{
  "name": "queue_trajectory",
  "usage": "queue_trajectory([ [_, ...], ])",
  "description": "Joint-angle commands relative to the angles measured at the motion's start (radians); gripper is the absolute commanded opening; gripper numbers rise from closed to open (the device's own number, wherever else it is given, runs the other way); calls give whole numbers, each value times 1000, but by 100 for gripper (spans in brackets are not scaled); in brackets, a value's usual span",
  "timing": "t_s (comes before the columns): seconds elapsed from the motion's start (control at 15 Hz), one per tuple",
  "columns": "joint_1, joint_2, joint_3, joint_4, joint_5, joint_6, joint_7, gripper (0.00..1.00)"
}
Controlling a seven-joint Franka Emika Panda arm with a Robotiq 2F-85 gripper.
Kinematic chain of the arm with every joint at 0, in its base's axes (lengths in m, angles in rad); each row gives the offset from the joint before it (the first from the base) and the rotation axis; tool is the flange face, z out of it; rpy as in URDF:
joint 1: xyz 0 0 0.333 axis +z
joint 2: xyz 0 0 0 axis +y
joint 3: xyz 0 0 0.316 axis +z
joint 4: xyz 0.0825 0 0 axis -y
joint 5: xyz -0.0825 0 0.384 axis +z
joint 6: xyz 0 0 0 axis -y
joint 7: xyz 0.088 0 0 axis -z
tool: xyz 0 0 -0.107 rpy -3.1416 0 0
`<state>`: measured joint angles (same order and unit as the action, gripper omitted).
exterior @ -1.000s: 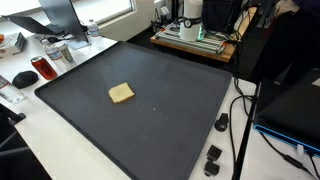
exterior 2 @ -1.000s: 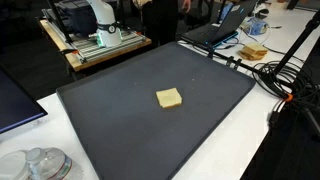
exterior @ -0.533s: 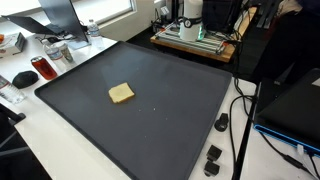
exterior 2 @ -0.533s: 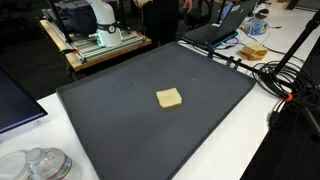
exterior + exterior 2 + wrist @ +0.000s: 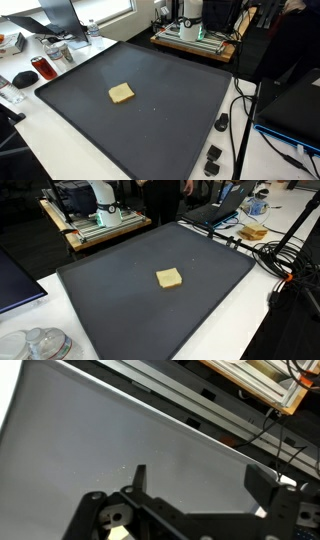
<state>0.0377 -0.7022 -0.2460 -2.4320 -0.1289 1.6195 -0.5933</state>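
Dark mat (image 5: 120, 430) under my hand (image 5: 200, 485). Hand spread wide, nothing between fingers, clear of mat. Tan square (image 5: 121, 93) lies flat near mat middle in both exterior views, nothing touching it. Farther back on bench (image 5: 240, 315): cables (image 5: 265, 252), then laptop (image 5: 215, 212) past mat's far edge.

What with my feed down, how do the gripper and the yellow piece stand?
Gripper open, empty, over dark mat. Yellow square piece flat on mat, untouched. Cables off the mat only.
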Motion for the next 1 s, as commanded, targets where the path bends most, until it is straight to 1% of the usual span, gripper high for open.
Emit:
queue_trajectory([
  [0.0, 84, -24, 48, -6, 121, 29, -30, 100],
  [0.27, 150, -29, 148, 0, 217, 72, 28, 100],
  [0.47, 191, -15, 239, 24, 268, 96, 118, 100],
  [0.67, 239, 33, 323, 91, 299, 113, 193, 100],
  [0.8, 271, 72, 371, 144, 299, 113, 209, 100],
  [0.87, 254, 20, 343, 85, 277, 112, 191, 100],
  [0.93, 268, 32, 363, 104, 278, 112, 204, 100],
])
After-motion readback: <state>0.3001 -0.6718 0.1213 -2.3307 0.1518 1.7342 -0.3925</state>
